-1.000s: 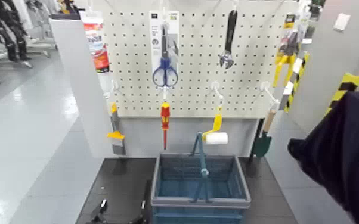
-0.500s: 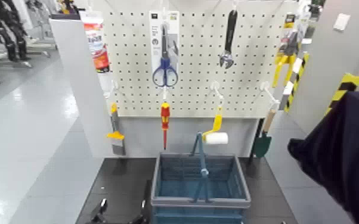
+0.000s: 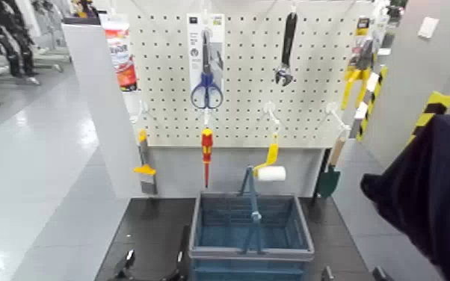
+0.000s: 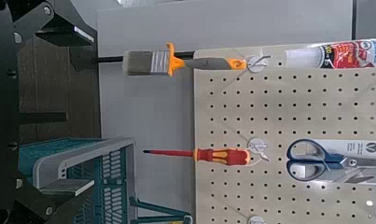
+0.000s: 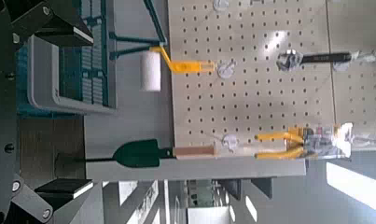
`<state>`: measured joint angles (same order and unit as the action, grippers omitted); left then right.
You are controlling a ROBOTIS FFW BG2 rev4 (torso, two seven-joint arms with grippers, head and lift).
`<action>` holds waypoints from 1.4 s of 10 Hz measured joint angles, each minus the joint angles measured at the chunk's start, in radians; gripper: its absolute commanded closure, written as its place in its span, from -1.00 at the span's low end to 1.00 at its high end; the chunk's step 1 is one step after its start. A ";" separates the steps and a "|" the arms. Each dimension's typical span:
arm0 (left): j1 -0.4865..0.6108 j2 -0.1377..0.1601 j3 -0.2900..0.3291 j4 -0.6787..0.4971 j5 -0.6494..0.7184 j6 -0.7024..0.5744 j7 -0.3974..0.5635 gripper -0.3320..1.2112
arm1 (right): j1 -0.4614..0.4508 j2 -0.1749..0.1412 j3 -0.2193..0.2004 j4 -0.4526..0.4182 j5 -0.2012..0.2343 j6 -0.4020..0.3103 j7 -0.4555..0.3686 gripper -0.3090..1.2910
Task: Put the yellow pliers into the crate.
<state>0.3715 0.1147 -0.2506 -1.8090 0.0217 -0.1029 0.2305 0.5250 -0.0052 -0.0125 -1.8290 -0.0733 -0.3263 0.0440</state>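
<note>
The yellow pliers (image 3: pixel 357 69) hang on their card at the pegboard's upper right edge; they also show in the right wrist view (image 5: pixel 286 143). The blue-grey crate (image 3: pixel 249 256) stands on the dark table below the board, its blue handle upright. It is empty. My left gripper (image 3: pixel 153 266) is open, low at the crate's left front corner, with the crate's rim (image 4: pixel 69 166) beside it. My right gripper (image 3: pixel 351 274) is open, its fingertips just showing at the crate's right front. It faces the board, far below the pliers.
On the pegboard (image 3: pixel 247 82) hang blue scissors (image 3: pixel 207 91), a wrench (image 3: pixel 285 48), a red-and-yellow screwdriver (image 3: pixel 206 149), a yellow-handled paint roller (image 3: pixel 270 168), a brush (image 3: pixel 145 166) and a green trowel (image 3: pixel 330 175). A large dark cloth shape (image 3: pixel 437 194) stands at the right.
My right gripper's fingertips have come up into the head view at the bottom right. The left gripper and the crate have not moved.
</note>
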 measured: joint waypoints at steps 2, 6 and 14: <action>0.000 0.002 -0.001 -0.003 0.002 0.007 -0.001 -0.29 | -0.027 0.005 -0.036 -0.020 0.002 0.052 0.003 -0.41; -0.002 0.010 -0.006 -0.013 0.008 0.025 -0.003 -0.29 | -0.131 -0.017 -0.091 -0.090 -0.021 0.232 0.008 -0.44; -0.015 0.026 -0.026 -0.023 0.021 0.052 -0.004 -0.29 | -0.388 -0.054 -0.263 -0.168 -0.016 0.533 0.167 -0.45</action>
<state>0.3569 0.1409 -0.2770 -1.8319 0.0424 -0.0511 0.2270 0.1374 -0.0590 -0.2757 -1.9973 -0.0898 0.2071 0.2109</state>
